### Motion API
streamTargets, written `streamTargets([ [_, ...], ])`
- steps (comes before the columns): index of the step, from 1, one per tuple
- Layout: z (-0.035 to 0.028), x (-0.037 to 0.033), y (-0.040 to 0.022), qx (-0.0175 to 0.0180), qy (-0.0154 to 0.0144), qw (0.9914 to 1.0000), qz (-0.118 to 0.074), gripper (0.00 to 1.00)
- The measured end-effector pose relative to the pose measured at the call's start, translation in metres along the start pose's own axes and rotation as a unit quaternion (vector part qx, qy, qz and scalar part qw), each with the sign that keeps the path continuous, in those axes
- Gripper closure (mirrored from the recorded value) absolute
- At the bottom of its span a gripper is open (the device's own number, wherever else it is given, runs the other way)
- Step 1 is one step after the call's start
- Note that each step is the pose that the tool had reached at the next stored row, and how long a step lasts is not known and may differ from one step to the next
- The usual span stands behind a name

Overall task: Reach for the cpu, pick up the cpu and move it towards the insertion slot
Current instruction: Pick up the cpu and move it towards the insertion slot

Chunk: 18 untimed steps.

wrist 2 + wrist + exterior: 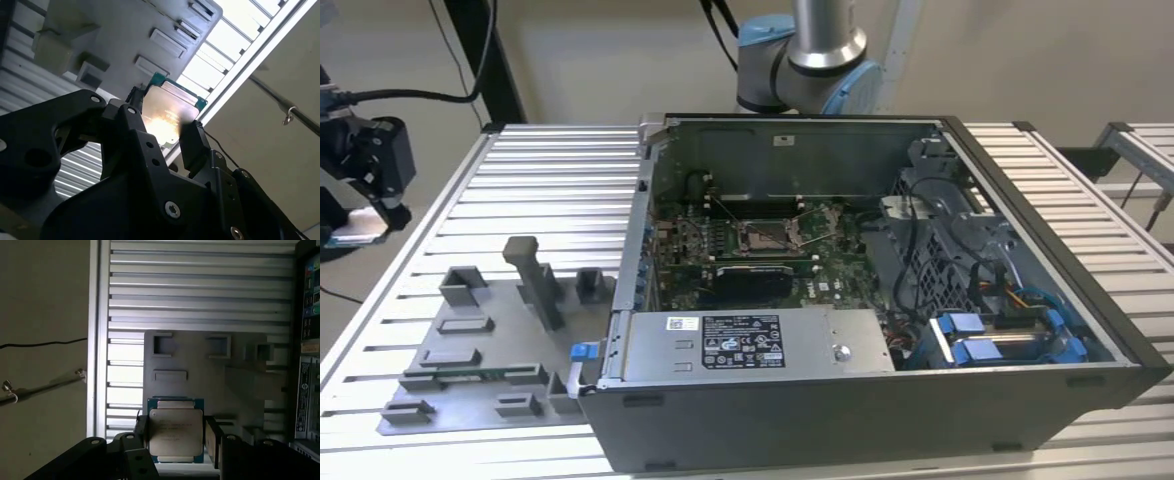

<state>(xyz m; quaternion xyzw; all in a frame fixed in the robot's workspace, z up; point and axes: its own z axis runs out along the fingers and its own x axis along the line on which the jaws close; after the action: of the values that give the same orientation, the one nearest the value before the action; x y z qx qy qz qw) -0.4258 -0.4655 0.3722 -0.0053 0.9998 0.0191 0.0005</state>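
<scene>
Over slatted table (200,290), cpu (176,427) sits clamped in gripper (176,440).

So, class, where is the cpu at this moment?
In the first wrist view the cpu is clamped in the gripper, held over the grey fixture plate on the slatted table, outside the computer case.

- We see the exterior view lit softly and evenly from above. The slatted table (547,170) shines pale, while the inside of the computer case (854,410) lies in shade.
- In the second wrist view we face strong backlight. The table's slats wash out to white, a warm glare patch sits on the cpu (165,120), and the gripper (162,131) is a near-black silhouette.
- We find the first wrist view dim and greyish, with a few slats near the table's edge glowing bright.
</scene>
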Motion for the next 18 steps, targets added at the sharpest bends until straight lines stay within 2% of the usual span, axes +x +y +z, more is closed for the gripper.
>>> streamTargets([
  [8, -0.019, 0.0001, 0.0008, 0.0, -0.0002, 1.0, 0.0, 1.0],
  [18, -0.0197, -0.0006, 0.0009, 0.0, -0.0001, 1.0, 0.0, 1.0],
])
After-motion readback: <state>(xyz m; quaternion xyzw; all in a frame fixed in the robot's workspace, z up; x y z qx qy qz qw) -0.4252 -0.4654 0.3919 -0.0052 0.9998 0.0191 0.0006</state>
